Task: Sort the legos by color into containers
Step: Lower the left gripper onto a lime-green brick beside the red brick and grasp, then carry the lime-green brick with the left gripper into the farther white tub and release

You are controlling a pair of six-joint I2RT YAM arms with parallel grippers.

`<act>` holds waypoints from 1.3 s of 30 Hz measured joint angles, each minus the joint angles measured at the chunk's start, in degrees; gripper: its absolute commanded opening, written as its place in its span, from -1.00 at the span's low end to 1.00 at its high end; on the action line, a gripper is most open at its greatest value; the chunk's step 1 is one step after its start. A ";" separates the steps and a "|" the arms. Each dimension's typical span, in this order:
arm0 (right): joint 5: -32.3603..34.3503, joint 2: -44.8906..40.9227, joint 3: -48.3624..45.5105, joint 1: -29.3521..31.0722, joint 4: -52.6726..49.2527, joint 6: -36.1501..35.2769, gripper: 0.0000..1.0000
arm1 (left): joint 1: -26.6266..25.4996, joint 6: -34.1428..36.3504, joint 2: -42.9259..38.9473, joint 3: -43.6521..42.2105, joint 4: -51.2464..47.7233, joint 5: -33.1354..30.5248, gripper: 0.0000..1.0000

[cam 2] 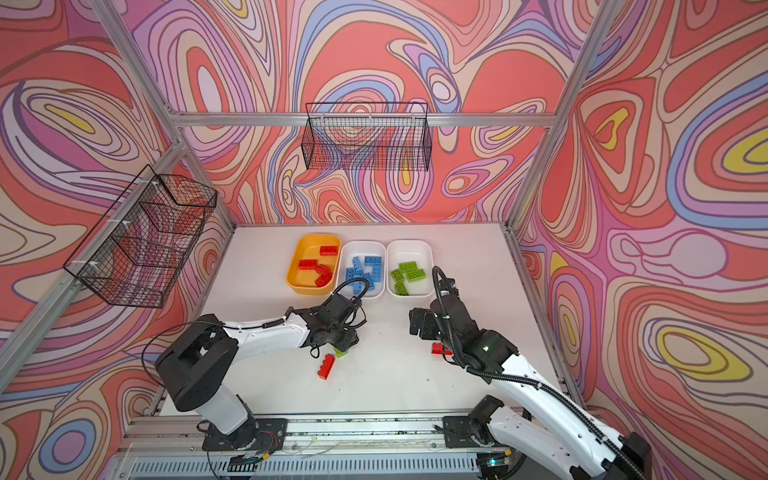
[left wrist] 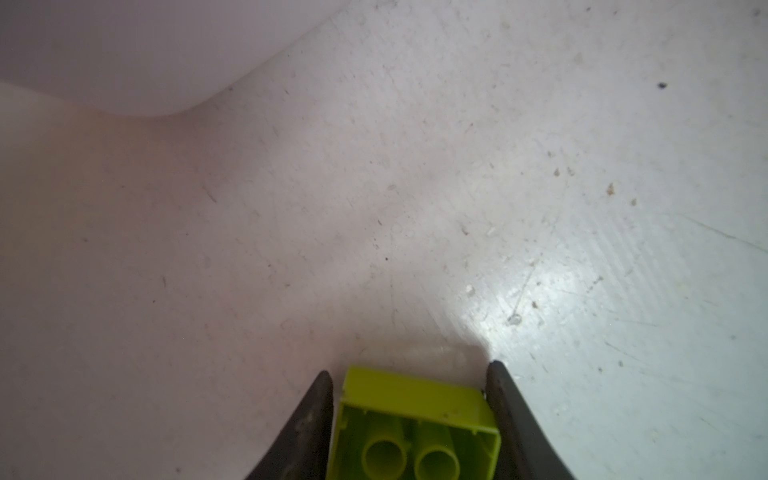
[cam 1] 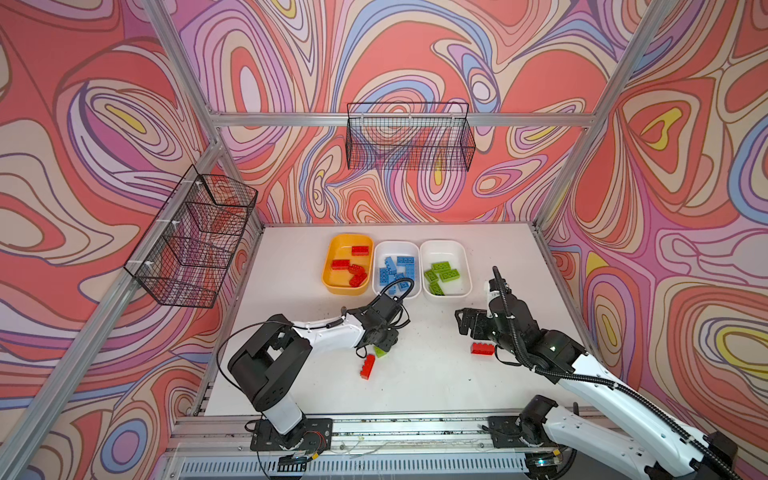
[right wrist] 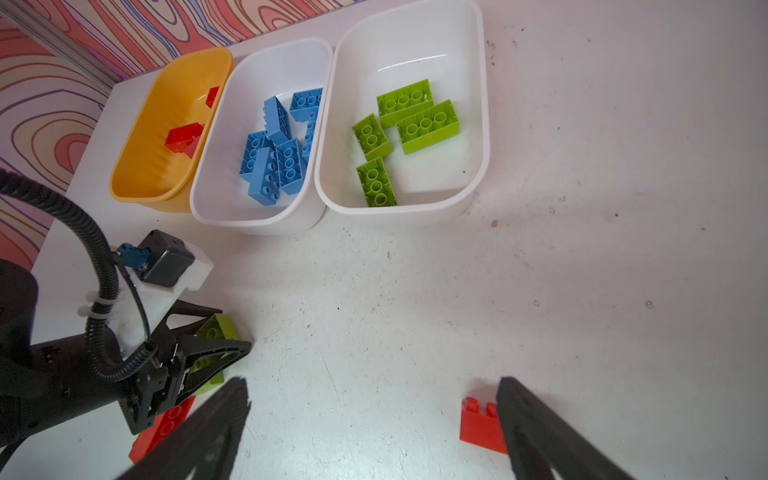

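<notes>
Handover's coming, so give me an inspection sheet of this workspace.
Surface: white table, scuffed.
Job's things: yellow tub holds red legos, middle white tub blue ones, right white tub green ones; loose green lego, red lego near left arm, red lego near right arm.
Clutter: crumbs and dark specks.
Pincers: left pincer straddles the green lego, grip unconfirmed; right pincer open, empty.
Cables: black hose on left arm, black conduit on right arm; no snag seen.
Surroundings: back wire basket, side wire basket, patterned walls.
</notes>
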 measured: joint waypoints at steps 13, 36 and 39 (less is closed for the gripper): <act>1.60 -1.42 0.00 0.00 -0.50 0.26 0.96 | 0.00 -3.74 0.11 3.69 -4.61 -2.69 -0.54; 2.73 -10.45 -2.25 0.00 -1.77 2.89 0.96 | 0.00 -7.56 19.37 47.52 -14.45 1.31 -0.56; 2.56 -10.86 -2.82 0.00 -1.70 3.10 0.96 | 0.00 -7.56 26.05 56.59 -15.52 2.14 -0.55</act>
